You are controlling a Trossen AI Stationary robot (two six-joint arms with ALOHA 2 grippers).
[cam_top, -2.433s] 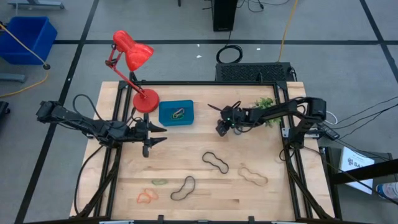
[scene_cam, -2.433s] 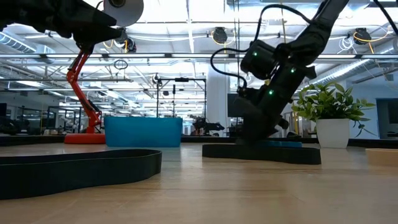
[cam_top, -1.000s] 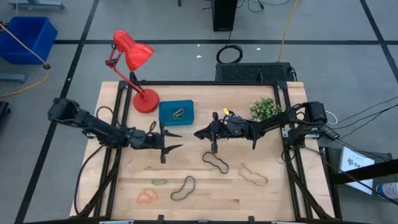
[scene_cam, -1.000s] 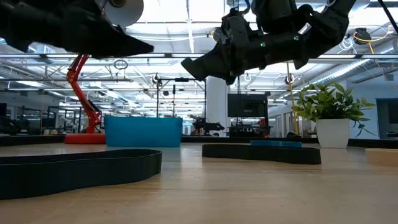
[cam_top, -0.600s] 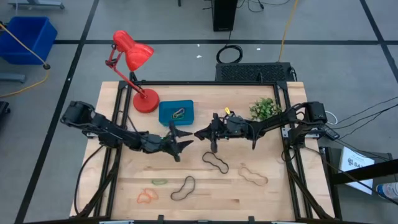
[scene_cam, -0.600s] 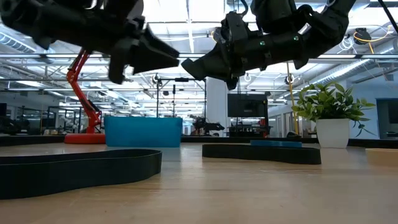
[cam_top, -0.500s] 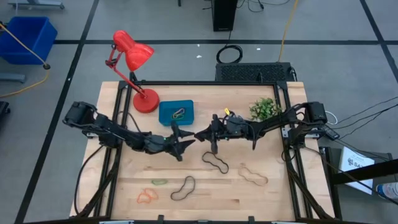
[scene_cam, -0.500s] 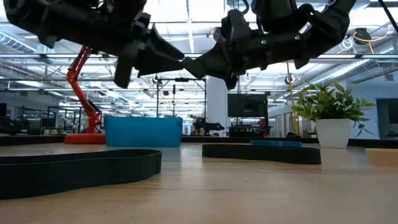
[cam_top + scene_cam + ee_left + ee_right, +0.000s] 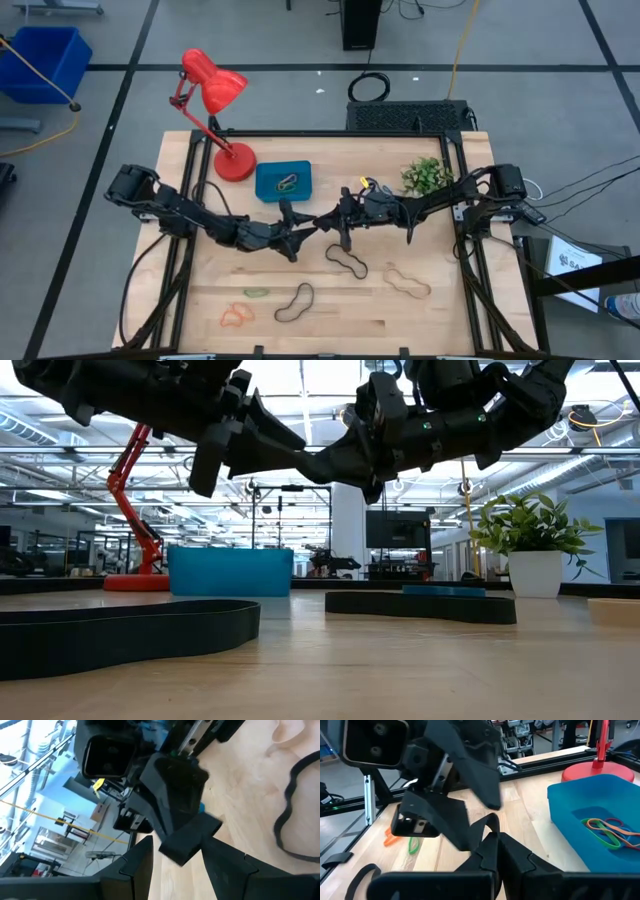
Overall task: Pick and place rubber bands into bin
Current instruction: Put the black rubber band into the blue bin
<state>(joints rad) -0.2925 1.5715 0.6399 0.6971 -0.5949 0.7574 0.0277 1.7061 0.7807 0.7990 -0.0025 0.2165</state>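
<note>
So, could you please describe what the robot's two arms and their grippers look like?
Both arms are dark, nearly black, built from slim jointed segments with black cables looping alongside. The left gripper and right gripper each end in two tapered, wedge-shaped black fingers. The right arm's wrist carries small green indicator lights. A boxy black camera housing sits on the left arm's wrist.

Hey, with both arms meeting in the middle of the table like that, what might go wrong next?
1. The left gripper, fingers open, straddles the shut right gripper; further advance may knock them together.
2. Both hang above the table, so a bump could drop an arm onto the black rubber band below.
</note>
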